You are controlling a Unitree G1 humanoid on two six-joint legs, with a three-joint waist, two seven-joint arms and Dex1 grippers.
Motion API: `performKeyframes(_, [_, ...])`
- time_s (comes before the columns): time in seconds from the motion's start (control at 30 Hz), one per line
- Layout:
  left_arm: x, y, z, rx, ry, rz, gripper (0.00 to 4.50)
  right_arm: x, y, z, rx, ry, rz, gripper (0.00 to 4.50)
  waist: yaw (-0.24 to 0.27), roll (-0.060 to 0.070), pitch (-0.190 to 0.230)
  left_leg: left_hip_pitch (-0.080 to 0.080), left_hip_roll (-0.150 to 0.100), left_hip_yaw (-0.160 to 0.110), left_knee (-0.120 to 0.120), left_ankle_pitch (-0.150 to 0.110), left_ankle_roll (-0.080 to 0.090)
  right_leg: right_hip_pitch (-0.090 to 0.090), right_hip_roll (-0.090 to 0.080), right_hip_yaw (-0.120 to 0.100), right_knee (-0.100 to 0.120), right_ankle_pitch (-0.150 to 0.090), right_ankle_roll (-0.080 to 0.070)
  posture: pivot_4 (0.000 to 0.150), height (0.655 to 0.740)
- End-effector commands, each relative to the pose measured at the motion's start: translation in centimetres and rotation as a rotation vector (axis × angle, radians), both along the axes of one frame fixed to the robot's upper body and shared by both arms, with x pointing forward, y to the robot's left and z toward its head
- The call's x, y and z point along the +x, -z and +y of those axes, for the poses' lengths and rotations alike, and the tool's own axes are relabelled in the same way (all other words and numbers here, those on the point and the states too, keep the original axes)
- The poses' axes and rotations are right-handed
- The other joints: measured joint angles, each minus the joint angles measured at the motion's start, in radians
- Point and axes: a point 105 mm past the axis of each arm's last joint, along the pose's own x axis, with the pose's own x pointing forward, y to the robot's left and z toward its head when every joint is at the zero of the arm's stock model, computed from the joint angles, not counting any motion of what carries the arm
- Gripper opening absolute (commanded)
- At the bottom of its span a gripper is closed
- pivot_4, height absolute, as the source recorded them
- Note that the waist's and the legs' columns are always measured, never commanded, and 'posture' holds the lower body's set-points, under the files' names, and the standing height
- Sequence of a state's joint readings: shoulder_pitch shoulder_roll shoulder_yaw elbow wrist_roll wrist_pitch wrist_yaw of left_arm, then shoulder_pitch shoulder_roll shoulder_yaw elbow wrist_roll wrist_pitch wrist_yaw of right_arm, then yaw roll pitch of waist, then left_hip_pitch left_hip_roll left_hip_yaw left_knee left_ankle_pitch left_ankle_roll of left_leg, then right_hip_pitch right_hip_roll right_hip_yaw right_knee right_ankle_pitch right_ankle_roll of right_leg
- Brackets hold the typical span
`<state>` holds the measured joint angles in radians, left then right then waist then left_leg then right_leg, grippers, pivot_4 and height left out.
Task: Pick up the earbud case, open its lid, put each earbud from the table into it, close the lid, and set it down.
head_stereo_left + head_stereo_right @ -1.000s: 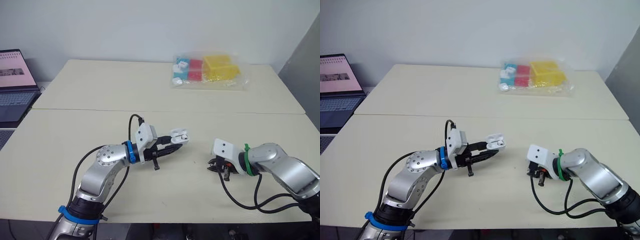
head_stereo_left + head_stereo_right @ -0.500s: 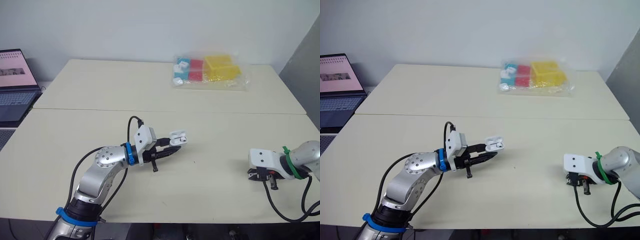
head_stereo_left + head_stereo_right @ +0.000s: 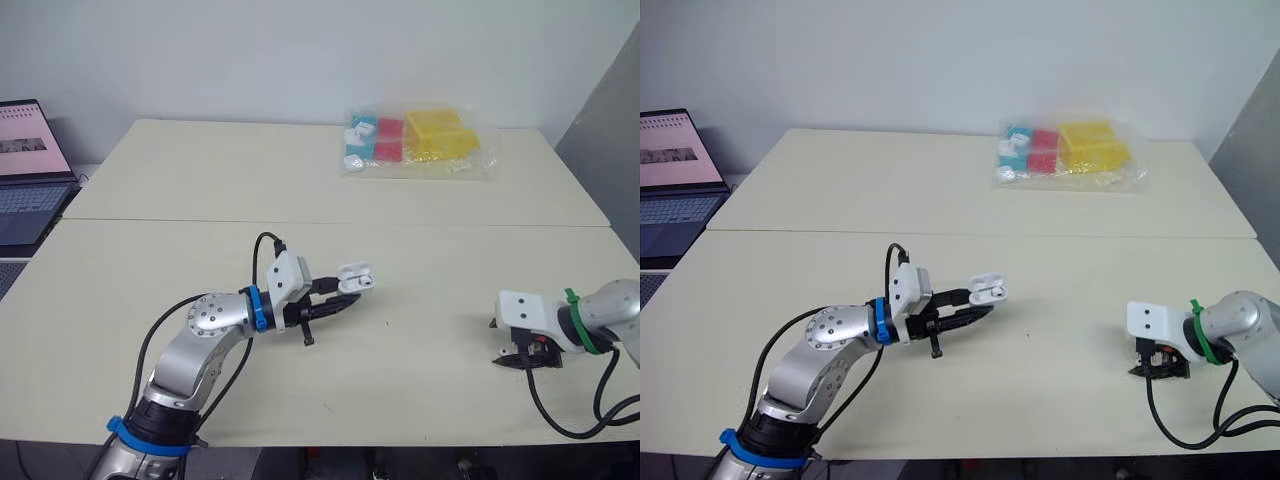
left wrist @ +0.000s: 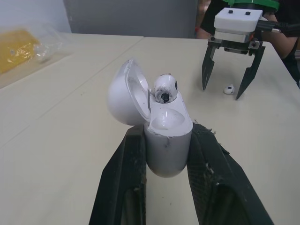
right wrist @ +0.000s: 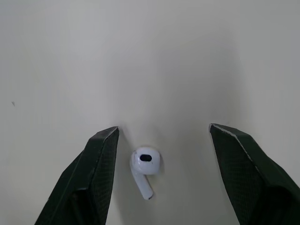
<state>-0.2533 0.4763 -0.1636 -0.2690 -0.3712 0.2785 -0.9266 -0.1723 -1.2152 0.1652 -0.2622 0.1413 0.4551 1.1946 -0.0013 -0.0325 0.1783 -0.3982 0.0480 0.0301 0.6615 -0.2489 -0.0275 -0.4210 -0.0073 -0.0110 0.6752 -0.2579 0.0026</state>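
Left gripper (image 3: pixel 345 297): pressed shut on the lower body of the earbud case, one black finger on each side, as seen in the left wrist view.
Earbud case (image 4: pixel 168 140): white, held upright between the left fingers over the near table, around the table's middle; its rounded bottom is sunk between the fingers.
Case lid (image 4: pixel 124 93): swung open and tipped back to one side on its hinge, so that the hollow inside is shown.
Seated earbud (image 4: pixel 164 88): one white earbud is lodged in the case, and its head with a dark opening stands above the rim.
Right gripper (image 5: pixel 164 127): spread wide and pointed down at the table on the robot's right side; nothing is held, and whether the fingertips touch the surface cannot be told.
Loose earbud (image 5: pixel 145 164): white, laid flat on the near table between the two right fingers, nearer to one of them and touched by neither.
Spacing: the case and the loose earbud are kept well apart, the case to the left and the earbud to the right.
Table (image 3: pixel 200 180): two pale tabletops are set edge to edge, with a seam running across between them.
Plastic bag (image 3: pixel 420 140): clear, filled with yellow, red and blue pieces, placed on the far table.
Laptop (image 3: pixel 30 170): open, seen beyond the far left edge.
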Motion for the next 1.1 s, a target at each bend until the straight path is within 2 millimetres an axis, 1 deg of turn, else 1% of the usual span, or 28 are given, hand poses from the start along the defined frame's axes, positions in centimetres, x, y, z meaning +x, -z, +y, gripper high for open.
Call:
performKeyframes(0.03, [-0.6,-0.9,-0.1,-0.015,0.007,-0.037,0.80,-0.6,-2.8,0.6,0.021,0.001,-0.038,3.27,0.000,0.000,0.000,0.000,0.000,0.000,0.000,0.000,0.000,0.000,0.000,0.000,0.000,0.000,0.000,0.150,0.7378])
performKeyframes(0.1, [-0.7,-0.7,0.0,-0.016,0.002,-0.032,0.80,-1.6,-3.0,0.6,0.005,0.012,0.001,3.27,0.001,0.000,0.000,0.000,0.000,0.000,0.000,0.000,0.000,0.000,0.000,0.000,0.000,0.000,0.000,0.150,0.7378])
performKeyframes(0.2, [-0.9,-0.5,0.0,-0.019,-0.002,-0.026,0.80,-1.9,-2.6,-0.3,-0.081,0.034,0.018,3.27,0.002,0.000,0.000,0.000,0.000,0.000,0.000,0.000,0.000,0.000,0.000,-0.001,0.000,0.000,0.000,0.150,0.7378])
performKeyframes(0.23, [-0.9,-0.4,-0.1,-0.019,-0.002,-0.027,0.80,-1.9,-2.4,-0.7,-0.129,0.046,0.019,3.27,0.001,0.000,0.000,0.000,0.000,0.000,0.001,0.000,0.000,0.000,-0.001,0.000,0.000,0.000,0.000,0.150,0.7378])
performKeyframes(0.33, [-0.9,-0.3,-0.2,-0.024,-0.005,-0.025,0.80,-1.6,-2.2,-0.5,-0.125,0.086,0.025,3.27,0.001,0.000,0.000,0.001,0.000,0.000,0.001,0.000,0.000,0.000,-0.001,0.000,0.000,0.000,0.000,0.150,0.7378])
performKeyframes(0.4, [-1.0,-0.2,-0.5,-0.033,-0.007,-0.024,0.80,-1.5,-1.9,-1.1,-0.201,0.051,0.023,3.27,0.000,0.000,0.000,0.001,0.000,0.000,0.001,0.000,0.000,0.000,-0.001,0.000,0.001,0.000,0.000,0.150,0.7378])
performKeyframes(0.47, [-1.1,-0.1,-0.9,-0.038,-0.003,-0.023,0.80,-1.0,-1.5,-1.9,-0.288,0.019,0.008,3.27,0.000,0.001,0.000,0.001,0.000,0.000,0.000,0.000,0.000,0.000,-0.001,0.000,0.001,0.000,0.000,0.150,0.7378])
performKeyframes(0.5, [-1.1,0.0,-1.0,-0.039,-0.003,-0.024,0.80,-0.5,-1.5,-2.0,-0.302,0.015,-0.008,3.27,0.000,0.001,0.000,0.001,0.000,0.000,0.000,0.000,0.000,0.000,-0.001,0.000,0.000,0.000,0.000,0.150,0.7378])
performKeyframes(0.6, [-1.1,0.1,-1.1,-0.042,-0.010,-0.023,0.80,0.0,-1.5,-1.4,-0.284,0.006,0.000,3.27,-0.001,0.001,0.000,0.000,0.000,0.000,0.000,0.000,0.000,-0.001,-0.001,0.000,0.000,0.000,0.000,0.150,0.7378])
performKeyframes(0.73, [-1.1,0.3,-1.2,-0.042,-0.012,-0.022,0.80,0.2,-1.0,-0.9,-0.289,-0.016,0.017,3.27,-0.001,0.001,0.000,0.000,0.000,0.000,0.000,0.000,0.000,-0.001,0.000,0.000,0.001,0.000,0.000,0.150,0.7378])
performKeyframes(0.93, [-1.2,0.4,-1.2,-0.046,-0.017,-0.018,0.80,0.2,-0.4,0.0,-0.278,-0.030,0.051,3.27,-0.001,0.001,0.000,0.001,0.000,0.000,0.000,0.000,0.000,0.000,-0.001,0.001,0.001,0.000,0.000,0.150,0.7378])
performKeyframes(1.1, [-1.3,0.4,-1.3,-0.048,-0.019,-0.017,0.80,0.3,-0.3,-0.2,-0.289,-0.028,0.058,3.27,-0.001,0.001,0.000,0.001,0.000,0.000,0.000,0.000,0.000,0.000,-0.001,0.000,0.001,0.000,0.000,0.150,0.7378])
